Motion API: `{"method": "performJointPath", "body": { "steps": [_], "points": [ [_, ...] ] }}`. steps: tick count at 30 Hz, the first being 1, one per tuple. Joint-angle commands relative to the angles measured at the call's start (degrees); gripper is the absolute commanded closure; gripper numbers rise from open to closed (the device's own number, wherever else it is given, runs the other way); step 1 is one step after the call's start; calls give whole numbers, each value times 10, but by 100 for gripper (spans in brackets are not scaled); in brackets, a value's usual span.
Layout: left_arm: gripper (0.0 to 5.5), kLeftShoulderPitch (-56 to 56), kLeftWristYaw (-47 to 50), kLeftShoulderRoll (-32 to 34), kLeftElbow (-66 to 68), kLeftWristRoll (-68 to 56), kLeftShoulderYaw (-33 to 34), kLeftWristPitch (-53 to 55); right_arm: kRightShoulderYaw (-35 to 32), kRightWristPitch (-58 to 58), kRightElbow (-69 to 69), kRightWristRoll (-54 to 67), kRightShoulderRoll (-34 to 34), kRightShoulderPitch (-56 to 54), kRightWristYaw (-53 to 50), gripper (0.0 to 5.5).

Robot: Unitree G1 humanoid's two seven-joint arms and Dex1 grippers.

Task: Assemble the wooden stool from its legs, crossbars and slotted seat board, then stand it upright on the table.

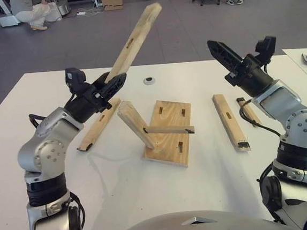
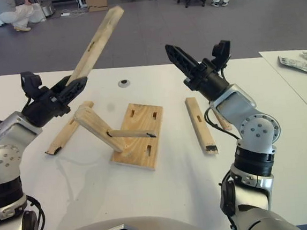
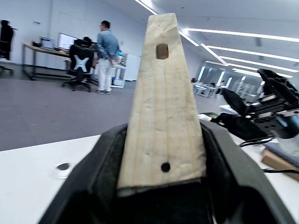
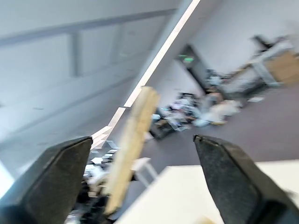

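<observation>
My left gripper (image 1: 113, 82) is shut on the lower end of a wooden leg (image 1: 134, 39), which slants up and to the right above the table; the same leg (image 3: 162, 112) rises from the black jaws in the left wrist view. The slotted seat board (image 1: 170, 133) lies flat mid-table with one leg (image 1: 135, 124) stuck in it, leaning left, and a thin crossbar (image 1: 168, 130) jutting from that leg. Another leg (image 1: 98, 124) lies on the table under my left arm. My right gripper (image 1: 218, 50) hangs open and empty above a further leg (image 1: 230, 121).
A thin crossbar (image 1: 248, 110) lies partly under my right forearm. A small round metal fitting (image 1: 149, 81) sits in the tabletop behind the board. A second white table (image 1: 305, 58) stands at the right. The near half of the table is bare.
</observation>
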Motion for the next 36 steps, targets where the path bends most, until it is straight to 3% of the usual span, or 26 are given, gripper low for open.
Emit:
{"method": "performJointPath", "body": {
  "steps": [1,5,12,28,32,36],
  "points": [
    [343,-66,-5,37,9,-157,30,71,10,6,20,96,-1,-77,15,80],
    [343,-79,-9,58,14,-243,15,110,21,-2,77,150,7,-115,1,11],
    [343,-51,-52,85,11,-241,-13,127,42,3,92,188,6,-140,-12,10],
    [343,-35,-71,88,23,-252,1,113,66,2,62,190,-8,-119,-1,331],
    [343,-43,-22,75,38,-281,8,107,66,3,61,183,-18,-130,3,334],
    [255,-100,55,22,81,-289,56,7,54,-29,78,111,-43,-172,-4,342]
  ]
}}
